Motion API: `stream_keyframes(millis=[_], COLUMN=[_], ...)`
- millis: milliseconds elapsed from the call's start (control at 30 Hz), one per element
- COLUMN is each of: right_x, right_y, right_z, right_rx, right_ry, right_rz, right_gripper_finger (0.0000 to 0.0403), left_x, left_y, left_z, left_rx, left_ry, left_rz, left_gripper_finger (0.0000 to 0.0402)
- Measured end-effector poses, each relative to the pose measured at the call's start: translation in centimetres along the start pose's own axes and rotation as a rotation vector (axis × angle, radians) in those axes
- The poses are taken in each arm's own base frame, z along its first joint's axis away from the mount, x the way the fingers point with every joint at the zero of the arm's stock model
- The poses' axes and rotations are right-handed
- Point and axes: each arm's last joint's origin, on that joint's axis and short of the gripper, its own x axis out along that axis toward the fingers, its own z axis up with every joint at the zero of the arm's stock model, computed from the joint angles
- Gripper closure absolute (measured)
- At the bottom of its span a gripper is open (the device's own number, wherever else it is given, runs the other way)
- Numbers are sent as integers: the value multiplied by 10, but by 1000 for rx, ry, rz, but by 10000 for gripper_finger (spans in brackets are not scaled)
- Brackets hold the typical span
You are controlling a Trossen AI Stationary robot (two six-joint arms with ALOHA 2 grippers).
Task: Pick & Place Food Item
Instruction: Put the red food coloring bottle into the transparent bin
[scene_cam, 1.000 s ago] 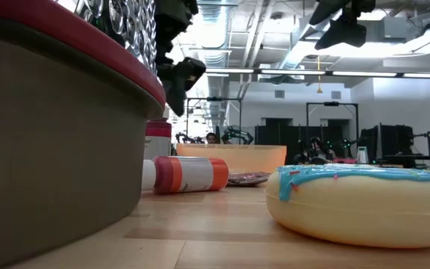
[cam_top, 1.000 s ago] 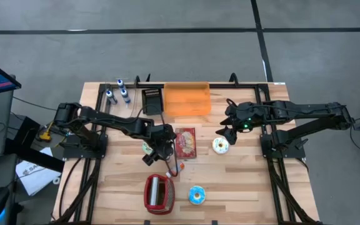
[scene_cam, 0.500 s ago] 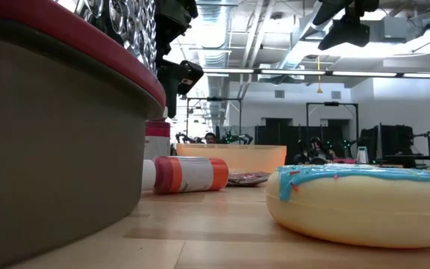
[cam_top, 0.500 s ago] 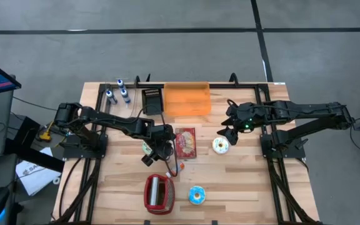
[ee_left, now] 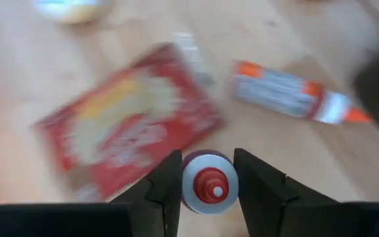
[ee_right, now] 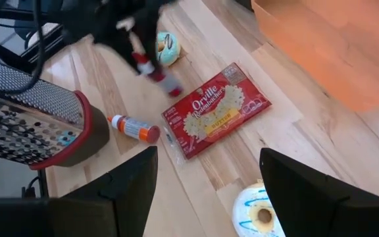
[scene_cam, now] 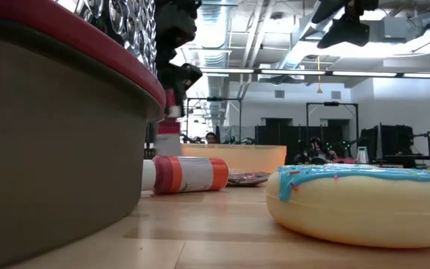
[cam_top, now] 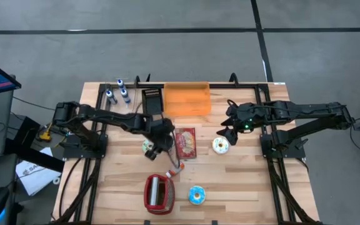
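Observation:
A small white bottle with a red cap (ee_left: 209,185) sits between the fingers of my left gripper (cam_top: 151,151), which is shut on it, left of the red popcorn packet (cam_top: 185,142). The right wrist view shows the bottle (ee_right: 155,74) below that gripper, blurred. My right gripper (cam_top: 229,134) hangs open above the white-iced donut (cam_top: 220,145) and touches nothing. A teal-iced donut (ee_right: 168,47) lies on the table by the left gripper. The orange bin (cam_top: 186,100) stands at the far edge. My left gripper pinches the bottle's cap end (ee_left: 184,187) between its two fingers, one on either side of the round top. The fingers come slanting down from the table's left. The bottle hangs below them, a little tilted (scene_cam: 169,127). Whether its base is off the table I cannot tell.
An orange-and-white tube (cam_top: 174,167) lies near the popcorn packet. A red-rimmed grater (cam_top: 159,192) and a blue-iced donut (cam_top: 196,195) lie near the front edge. Small bottles (cam_top: 117,92) and a dark block (cam_top: 152,100) stand at the far left.
My left gripper has closed its fingers onto the bottle's top, rolled a little, and moved a short way toward the table's far edge. In the low view the bottle has shifted from where it stood behind the grater and shows blurred.

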Motion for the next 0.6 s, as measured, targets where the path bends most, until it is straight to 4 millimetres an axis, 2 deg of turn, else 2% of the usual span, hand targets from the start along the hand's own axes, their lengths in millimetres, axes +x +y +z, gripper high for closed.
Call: stream_keyframes(millis=[167, 300, 467, 600], right_x=[0, 0, 0, 0], right_y=[0, 0, -1, -3], right_z=[0, 2, 5, 9], right_rx=[10, 22, 38, 55], right_ry=[-5, -23, -57, -85], right_rz=[0, -8, -19, -20], right_gripper_finger=[145, 145, 145, 145], left_x=[-40, -83, -126, -152], left_y=[28, 43, 45, 41], left_z=[-12, -29, -51, -69], left_rx=[-178, -346, -507, -732], left_ry=[-29, -40, 51, 114], left_rz=[179, 349, 568, 700], left_gripper_finger=[291, 291, 291, 291])
